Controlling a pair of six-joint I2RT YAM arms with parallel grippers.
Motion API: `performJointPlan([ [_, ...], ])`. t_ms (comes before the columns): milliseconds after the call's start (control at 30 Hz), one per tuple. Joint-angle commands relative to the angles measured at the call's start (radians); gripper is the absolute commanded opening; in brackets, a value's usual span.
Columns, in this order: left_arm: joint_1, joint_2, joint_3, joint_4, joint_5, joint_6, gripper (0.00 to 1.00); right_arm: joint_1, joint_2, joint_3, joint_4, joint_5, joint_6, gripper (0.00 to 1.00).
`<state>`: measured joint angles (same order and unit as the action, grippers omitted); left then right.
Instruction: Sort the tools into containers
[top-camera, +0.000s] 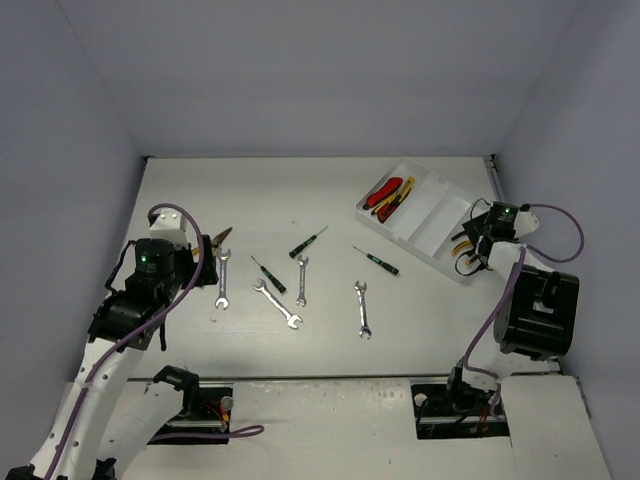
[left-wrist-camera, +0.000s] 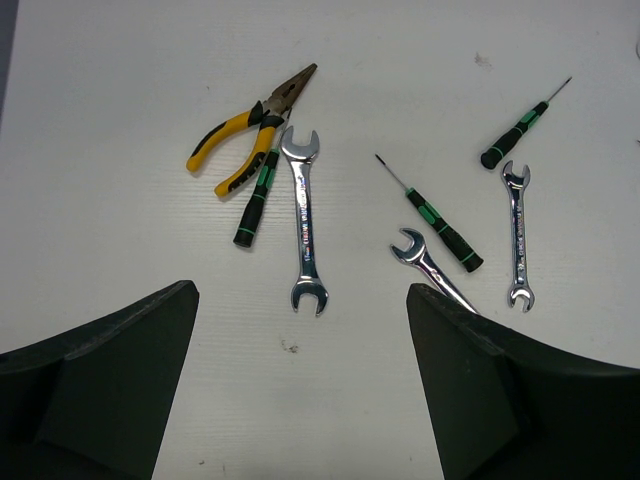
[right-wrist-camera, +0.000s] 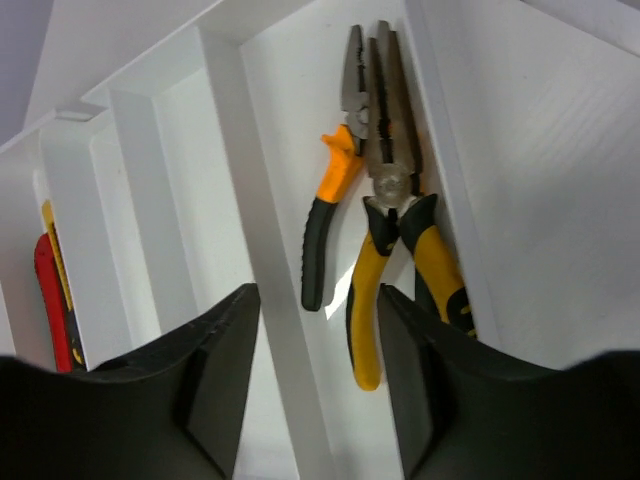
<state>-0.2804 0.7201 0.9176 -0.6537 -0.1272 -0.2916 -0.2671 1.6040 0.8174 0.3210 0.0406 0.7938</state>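
The white tray (top-camera: 437, 215) lies at the far right. Red and yellow utility knives (top-camera: 390, 195) lie in its far compartment. Two pliers (right-wrist-camera: 385, 215) lie in its nearest compartment. My right gripper (right-wrist-camera: 318, 385) is open and empty just above them, astride a divider wall (right-wrist-camera: 265, 250); it also shows in the top view (top-camera: 480, 242). My left gripper (left-wrist-camera: 300, 385) is open and empty above the table. Ahead of it lie yellow pliers (left-wrist-camera: 245, 130), a screwdriver (left-wrist-camera: 257, 195) and a wrench (left-wrist-camera: 303, 220). More wrenches (top-camera: 363, 308) and screwdrivers (top-camera: 378, 260) lie mid-table.
The two middle compartments of the tray show nothing in them. Grey walls close the table at the back and both sides. The right arm's base (top-camera: 428, 397) stands at the table's near edge.
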Motion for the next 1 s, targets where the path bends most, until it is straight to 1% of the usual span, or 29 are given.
performJointPlan([
  [0, 0.009, 0.013, 0.012, 0.048, 0.002, 0.005, 0.83, 0.049, -0.111, 0.075, -0.039, 0.098, -0.115, 0.52],
  [33, 0.009, 0.013, 0.01, 0.048, -0.001, 0.007, 0.83, 0.058, -0.128, 0.082, -0.053, 0.103, -0.133, 0.55],
  [100, 0.01, 0.014, 0.004, 0.053, -0.008, 0.015, 0.83, 0.093, -0.182, 0.082, -0.091, 0.106, -0.18, 0.57],
  [133, 0.01, 0.019, 0.002, 0.055, -0.01, 0.019, 0.83, 0.109, -0.205, 0.079, -0.102, 0.085, -0.217, 0.57],
  [200, 0.01, 0.045, 0.003, 0.058, -0.023, 0.022, 0.83, 0.139, -0.263, 0.067, -0.123, -0.016, -0.277, 0.57],
  [233, 0.01, 0.057, 0.003, 0.058, -0.026, 0.026, 0.83, 0.154, -0.283, 0.054, -0.134, -0.041, -0.308, 0.57],
  [300, 0.011, 0.102, 0.003, 0.066, -0.032, 0.048, 0.83, 0.168, -0.361, 0.024, -0.147, -0.127, -0.347, 0.57],
  [433, 0.022, 0.213, -0.002, 0.109, -0.027, 0.069, 0.83, 0.18, -0.453, -0.045, -0.156, -0.262, -0.407, 0.57],
  [500, 0.055, 0.267, 0.0, 0.13, -0.004, 0.071, 0.83, 0.191, -0.491, -0.084, -0.155, -0.271, -0.411, 0.57],
  [600, 0.119, 0.396, 0.029, 0.159, 0.067, 0.07, 0.82, 0.212, -0.501, -0.109, -0.152, -0.279, -0.419, 0.57],
  [667, 0.183, 0.486, 0.051, 0.171, 0.108, 0.06, 0.77, 0.221, -0.497, -0.117, -0.15, -0.288, -0.419, 0.56],
  [767, 0.261, 0.61, 0.091, 0.211, 0.137, 0.065, 0.65, 0.244, -0.488, -0.121, -0.14, -0.307, -0.414, 0.56],
  [800, 0.271, 0.638, 0.108, 0.224, 0.158, 0.079, 0.61, 0.254, -0.486, -0.123, -0.136, -0.309, -0.41, 0.56],
  [967, 0.339, 0.786, 0.178, 0.27, 0.111, 0.151, 0.58, 0.261, -0.501, -0.139, -0.117, -0.331, -0.393, 0.56],
])
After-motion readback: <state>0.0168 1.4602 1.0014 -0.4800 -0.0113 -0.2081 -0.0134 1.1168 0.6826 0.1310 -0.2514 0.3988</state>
